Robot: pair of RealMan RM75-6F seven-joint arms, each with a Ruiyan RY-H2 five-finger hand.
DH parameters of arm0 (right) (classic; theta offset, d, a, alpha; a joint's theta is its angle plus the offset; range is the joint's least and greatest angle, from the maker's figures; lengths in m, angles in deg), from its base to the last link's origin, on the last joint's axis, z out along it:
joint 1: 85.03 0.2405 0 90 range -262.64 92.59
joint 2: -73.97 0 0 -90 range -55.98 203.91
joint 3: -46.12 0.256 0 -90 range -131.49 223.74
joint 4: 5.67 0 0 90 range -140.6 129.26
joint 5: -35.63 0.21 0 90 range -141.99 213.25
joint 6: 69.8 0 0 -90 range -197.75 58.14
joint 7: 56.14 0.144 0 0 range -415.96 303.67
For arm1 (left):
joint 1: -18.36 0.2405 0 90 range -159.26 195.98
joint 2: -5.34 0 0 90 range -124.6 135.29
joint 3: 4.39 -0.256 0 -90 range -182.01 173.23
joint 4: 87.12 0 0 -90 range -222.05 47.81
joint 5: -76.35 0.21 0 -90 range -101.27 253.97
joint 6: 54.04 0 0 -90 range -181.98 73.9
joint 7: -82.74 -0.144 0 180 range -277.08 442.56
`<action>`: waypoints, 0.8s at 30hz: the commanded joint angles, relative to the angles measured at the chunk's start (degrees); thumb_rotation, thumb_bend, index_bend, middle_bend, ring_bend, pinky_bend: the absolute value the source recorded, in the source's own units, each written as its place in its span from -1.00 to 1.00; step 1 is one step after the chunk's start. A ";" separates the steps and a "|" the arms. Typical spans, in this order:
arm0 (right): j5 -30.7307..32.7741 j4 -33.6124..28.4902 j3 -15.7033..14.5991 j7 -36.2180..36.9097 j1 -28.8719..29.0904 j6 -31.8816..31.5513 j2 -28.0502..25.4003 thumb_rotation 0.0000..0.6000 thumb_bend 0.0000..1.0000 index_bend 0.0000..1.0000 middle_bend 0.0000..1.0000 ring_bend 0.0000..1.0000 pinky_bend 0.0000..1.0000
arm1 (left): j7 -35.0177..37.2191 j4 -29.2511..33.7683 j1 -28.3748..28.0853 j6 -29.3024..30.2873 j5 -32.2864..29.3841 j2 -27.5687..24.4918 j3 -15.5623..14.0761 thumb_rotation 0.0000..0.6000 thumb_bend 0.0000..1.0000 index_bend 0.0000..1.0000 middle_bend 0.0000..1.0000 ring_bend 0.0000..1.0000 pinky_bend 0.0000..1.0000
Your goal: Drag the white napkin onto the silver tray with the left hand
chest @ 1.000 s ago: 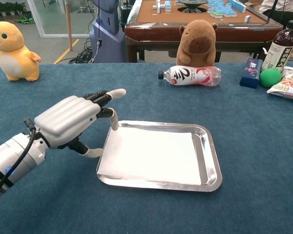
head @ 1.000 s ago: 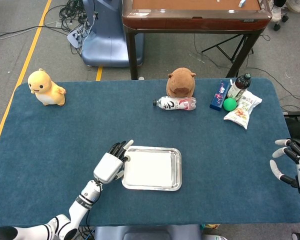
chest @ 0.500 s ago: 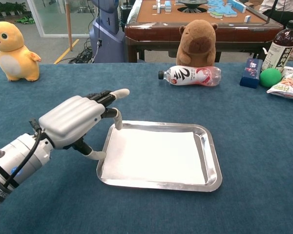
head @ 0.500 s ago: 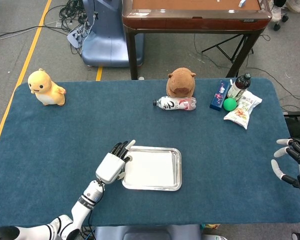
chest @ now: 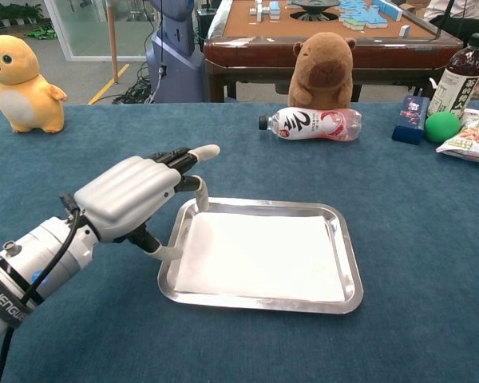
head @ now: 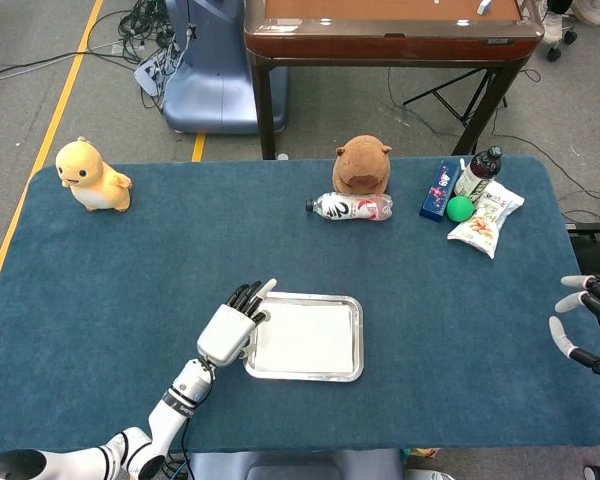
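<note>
I have the white napkin lying flat inside the silver tray, its long axis running left to right across the tabletop, matching the tray's own long side. Its edges sit roughly square with the tray rim, and it covers most of the tray floor.

My left robot hand is at the tray's left edge, palm down. One fingertip reaches down at the far-left corner of the napkin, and the thumb curls at the tray's left rim; the other fingers stretch out above the tabletop. I can't tell whether the fingertip actually presses the napkin.

My right robot hand shows only in the head view, at the tabletop's right edge, fingers spread and holding nothing, well apart from the tray.
</note>
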 commanded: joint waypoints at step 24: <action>-0.62 0.39 -0.21 -0.18 0.04 0.32 0.09 1.00 -0.29 0.08 -0.31 -0.54 -0.08 | -7.64 3.70 1.40 4.20 1.19 -3.42 -0.42 1.00 -0.81 -0.35 -0.90 -0.95 -0.44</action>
